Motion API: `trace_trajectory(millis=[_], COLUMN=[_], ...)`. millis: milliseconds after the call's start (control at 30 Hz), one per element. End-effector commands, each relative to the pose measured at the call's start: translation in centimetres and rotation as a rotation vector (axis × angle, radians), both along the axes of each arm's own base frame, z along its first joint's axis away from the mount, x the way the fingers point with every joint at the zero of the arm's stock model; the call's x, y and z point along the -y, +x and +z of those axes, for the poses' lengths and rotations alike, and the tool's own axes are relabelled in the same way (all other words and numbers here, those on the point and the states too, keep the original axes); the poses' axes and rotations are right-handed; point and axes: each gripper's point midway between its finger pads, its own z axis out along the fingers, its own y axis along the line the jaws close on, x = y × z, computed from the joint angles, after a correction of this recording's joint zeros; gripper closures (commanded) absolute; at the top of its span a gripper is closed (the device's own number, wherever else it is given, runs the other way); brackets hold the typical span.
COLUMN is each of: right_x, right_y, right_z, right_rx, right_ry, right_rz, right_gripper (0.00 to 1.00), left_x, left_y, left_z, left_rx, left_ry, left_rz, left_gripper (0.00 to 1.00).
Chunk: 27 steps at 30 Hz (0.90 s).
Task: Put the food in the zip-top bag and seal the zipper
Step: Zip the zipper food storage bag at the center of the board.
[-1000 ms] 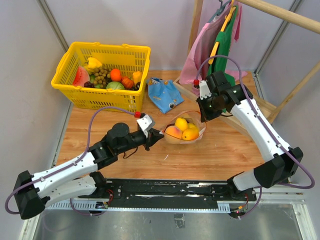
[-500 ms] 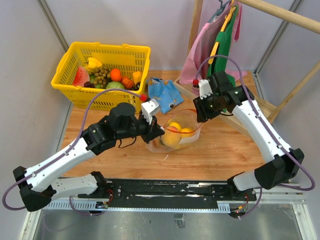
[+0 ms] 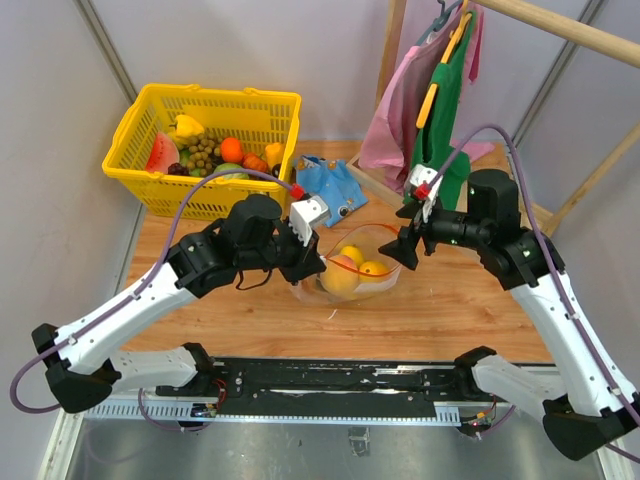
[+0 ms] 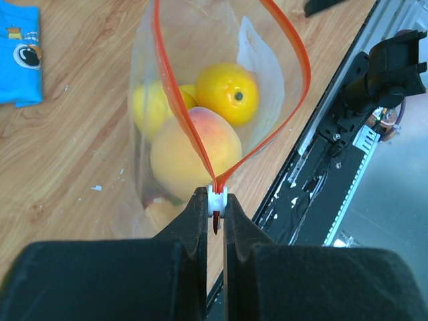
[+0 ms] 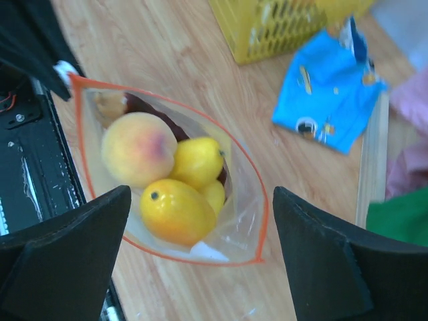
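The clear zip-top bag (image 3: 352,268) stands on the wooden table with its mouth gaping. Inside lie a peach (image 4: 194,150), a mango (image 4: 227,90), a lemon (image 4: 150,107) and a dark red slice (image 5: 144,107). The red-orange zipper (image 4: 297,73) forms an open loop. My left gripper (image 4: 215,200) is shut on the white slider at the zipper's left end and holds that end up. At the bag's right end (image 5: 264,200) my right gripper (image 5: 202,197) hovers open, its fingers (image 5: 73,247) wide apart and touching nothing. In the top view it (image 3: 408,240) sits just right of the bag.
A yellow mesh basket (image 3: 215,200) with several toy fruits stands at the back left. A blue pouch (image 3: 328,190) lies behind the bag. A wooden rack with hanging cloths (image 3: 440,90) fills the back right. A black rail (image 3: 340,385) runs along the near edge.
My right gripper opened, let go of the bag's right end and rose. My left gripper rose with the slider end, tipping the bag upright.
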Motion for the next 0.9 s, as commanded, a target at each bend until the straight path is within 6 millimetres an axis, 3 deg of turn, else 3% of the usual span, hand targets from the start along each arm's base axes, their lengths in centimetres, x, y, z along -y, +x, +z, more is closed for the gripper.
trace_trajectory(millis=[0,200,333,867], right_x=[-3.5,-6.9,-8.8,-11.1], right_y=[-1.8,-4.4,-5.5,-4.8], right_z=[3.8,4.4,3.7,-1.4], right_rx=[0.227,0.283,0.318,0.299], right_ry=[0.138,0.177,0.161,0.087], right_rz=[0.285,0.491,0.593,0.73], right_gripper=[0.11,0.09,0.07,0.08], left_x=[0.3,0.6,0.6,0.7], left_y=[0.0,0.2,0.2,0.0], left_z=[1.3,1.8,2.1,3.2], left_rx=[0.016,0.007,0.014,0.041], left_ry=[-0.016,-0.017,-0.016,-0.026], left_rz=[-0.021,-0.021,-0.024,-0.057], left_gripper=[1.0,1.0,1.0,1.0])
